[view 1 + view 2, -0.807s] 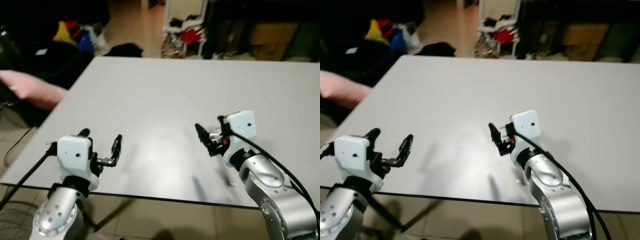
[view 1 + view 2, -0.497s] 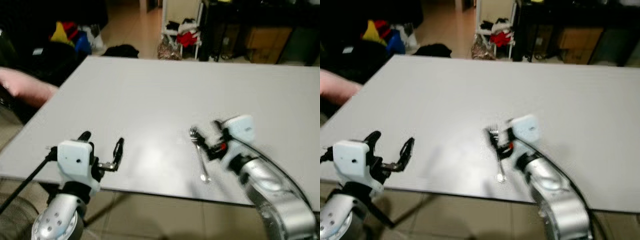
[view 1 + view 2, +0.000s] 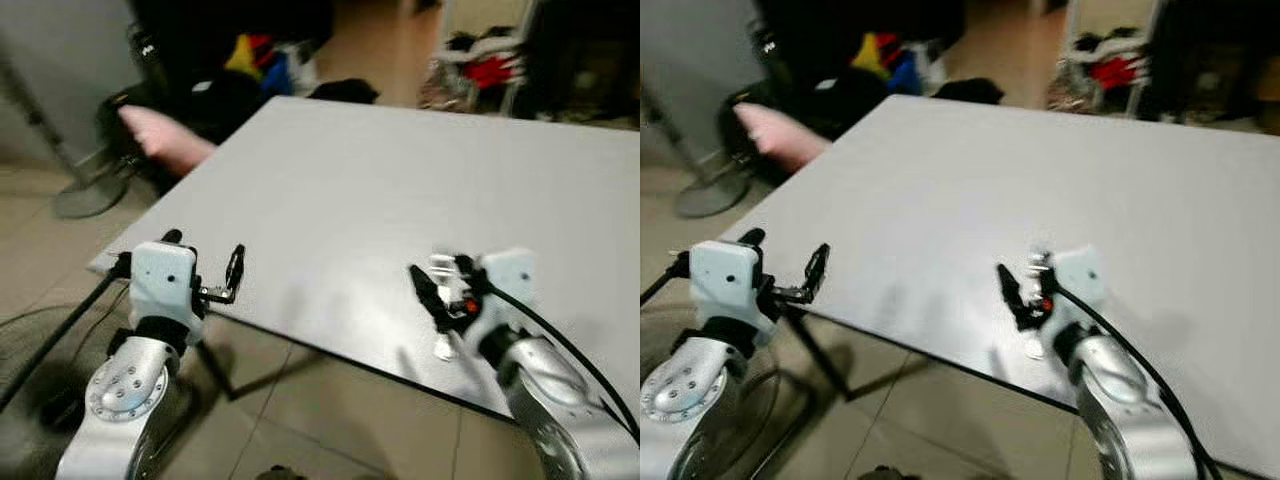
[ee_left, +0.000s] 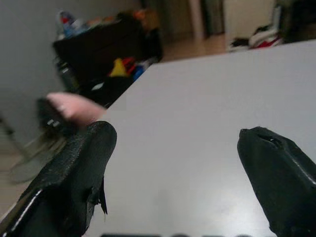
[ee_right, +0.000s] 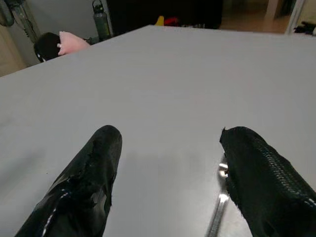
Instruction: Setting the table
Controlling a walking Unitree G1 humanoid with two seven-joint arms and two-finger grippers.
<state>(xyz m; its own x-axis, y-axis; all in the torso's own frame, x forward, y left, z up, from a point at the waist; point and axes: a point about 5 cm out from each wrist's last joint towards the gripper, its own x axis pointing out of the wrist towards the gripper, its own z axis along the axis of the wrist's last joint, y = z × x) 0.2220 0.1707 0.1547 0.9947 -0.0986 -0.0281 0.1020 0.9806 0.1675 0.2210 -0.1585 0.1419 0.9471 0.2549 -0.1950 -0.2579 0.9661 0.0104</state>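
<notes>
Silver utensil (image 5: 220, 207) half-hidden beside open right gripper (image 5: 170, 168); type unclear.

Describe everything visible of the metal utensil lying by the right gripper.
The utensil is a shiny silver metal piece, apparently cutlery, though blur leaves its type unclear. It lies flat on the grey table near the near edge, right beside the right gripper, whose fingers are spread. In the right wrist view a slim handle shows under one finger; actual contact cannot be told. From the head camera a rounded end shows near the table's edge.
</notes>
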